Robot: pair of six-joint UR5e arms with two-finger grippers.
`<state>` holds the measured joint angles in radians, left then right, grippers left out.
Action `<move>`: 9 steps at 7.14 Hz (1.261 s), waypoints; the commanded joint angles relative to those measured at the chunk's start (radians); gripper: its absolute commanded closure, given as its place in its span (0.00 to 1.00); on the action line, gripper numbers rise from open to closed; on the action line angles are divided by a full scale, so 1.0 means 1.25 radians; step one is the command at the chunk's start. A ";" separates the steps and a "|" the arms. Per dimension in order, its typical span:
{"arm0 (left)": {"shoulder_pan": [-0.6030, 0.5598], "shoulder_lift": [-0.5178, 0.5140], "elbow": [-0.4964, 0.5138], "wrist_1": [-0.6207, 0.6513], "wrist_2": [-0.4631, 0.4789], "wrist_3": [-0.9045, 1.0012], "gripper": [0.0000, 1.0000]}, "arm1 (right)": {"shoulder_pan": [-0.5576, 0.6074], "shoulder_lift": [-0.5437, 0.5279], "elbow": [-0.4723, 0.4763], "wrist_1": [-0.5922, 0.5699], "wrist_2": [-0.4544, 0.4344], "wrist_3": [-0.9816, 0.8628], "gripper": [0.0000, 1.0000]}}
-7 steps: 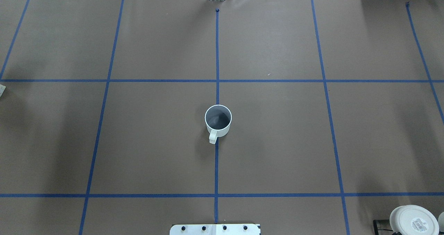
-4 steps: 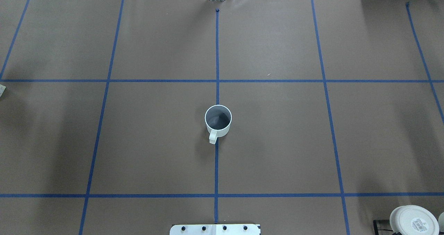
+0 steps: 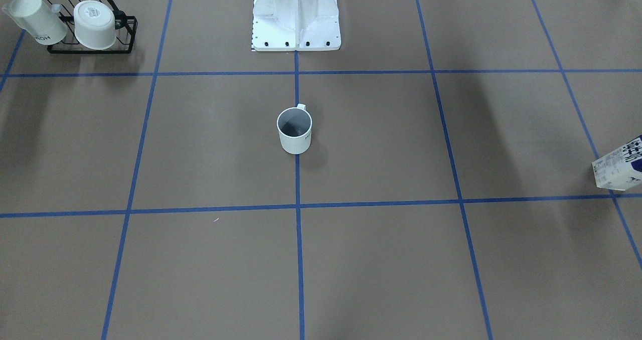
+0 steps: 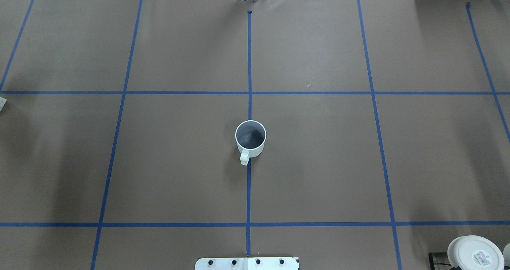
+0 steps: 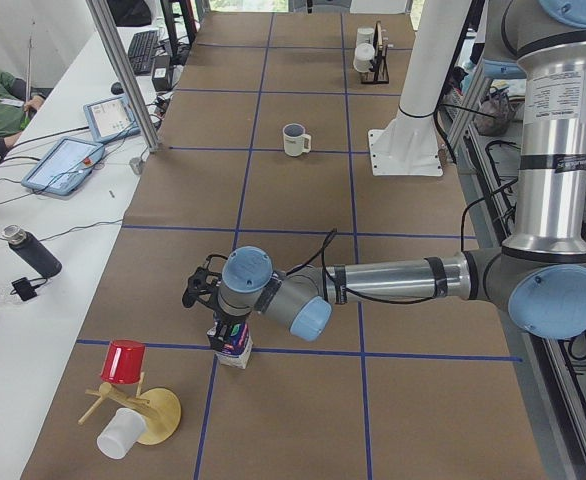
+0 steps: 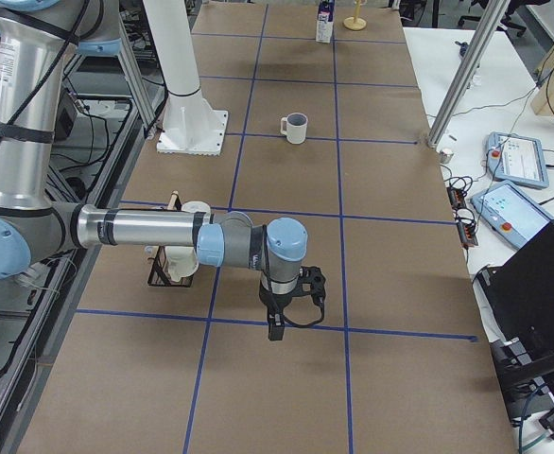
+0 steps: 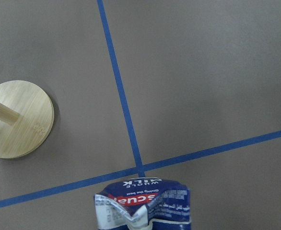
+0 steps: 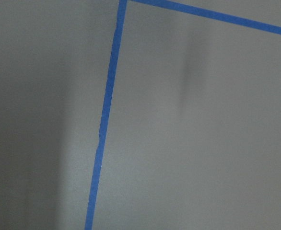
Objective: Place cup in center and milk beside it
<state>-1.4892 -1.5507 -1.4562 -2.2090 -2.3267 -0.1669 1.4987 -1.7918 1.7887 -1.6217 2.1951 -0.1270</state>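
The cup (image 4: 250, 137), a white mug with a grey inside, stands upright on the centre tape line, handle toward the robot; it also shows in the front view (image 3: 295, 129). The milk (image 5: 233, 342), a blue-and-white carton, stands at the table's end on the robot's left, at the front view's right edge (image 3: 618, 167). Its top fills the bottom of the left wrist view (image 7: 143, 203). My left gripper (image 5: 221, 318) hangs right over the carton's top; it is open. My right gripper (image 6: 277, 323) points down over bare table; its state is unclear.
A black rack (image 3: 90, 48) with two other white cups stands near the robot's right side. A bamboo stand (image 5: 143, 412) with a red cup and a white cup sits close to the carton; its round base shows in the left wrist view (image 7: 17, 120). The robot's white base (image 3: 296, 24) is behind the mug.
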 commanded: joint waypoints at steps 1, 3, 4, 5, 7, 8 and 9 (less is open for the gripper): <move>0.034 -0.005 0.016 -0.005 0.014 -0.001 0.02 | -0.001 0.000 0.000 0.000 0.000 0.000 0.00; 0.055 -0.017 0.032 -0.006 0.028 0.001 0.04 | -0.001 0.000 0.000 -0.001 0.000 0.000 0.00; 0.055 -0.017 0.033 -0.006 0.029 0.002 0.16 | 0.000 0.000 0.000 -0.001 0.000 0.000 0.00; 0.055 -0.016 0.036 -0.006 0.029 0.013 0.49 | -0.001 0.000 0.000 0.000 0.001 0.001 0.00; 0.055 -0.015 0.036 -0.006 0.029 0.016 0.98 | -0.001 0.000 0.000 -0.001 0.001 0.001 0.00; 0.055 -0.015 0.034 -0.006 0.029 0.016 1.00 | -0.001 0.000 0.000 -0.001 0.001 0.001 0.00; 0.055 -0.015 0.025 -0.005 0.022 0.015 1.00 | -0.001 0.000 0.000 -0.001 0.001 0.001 0.00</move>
<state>-1.4205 -1.5693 -1.4155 -2.2160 -2.2921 -0.1479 1.4974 -1.7917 1.7886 -1.6228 2.1966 -0.1258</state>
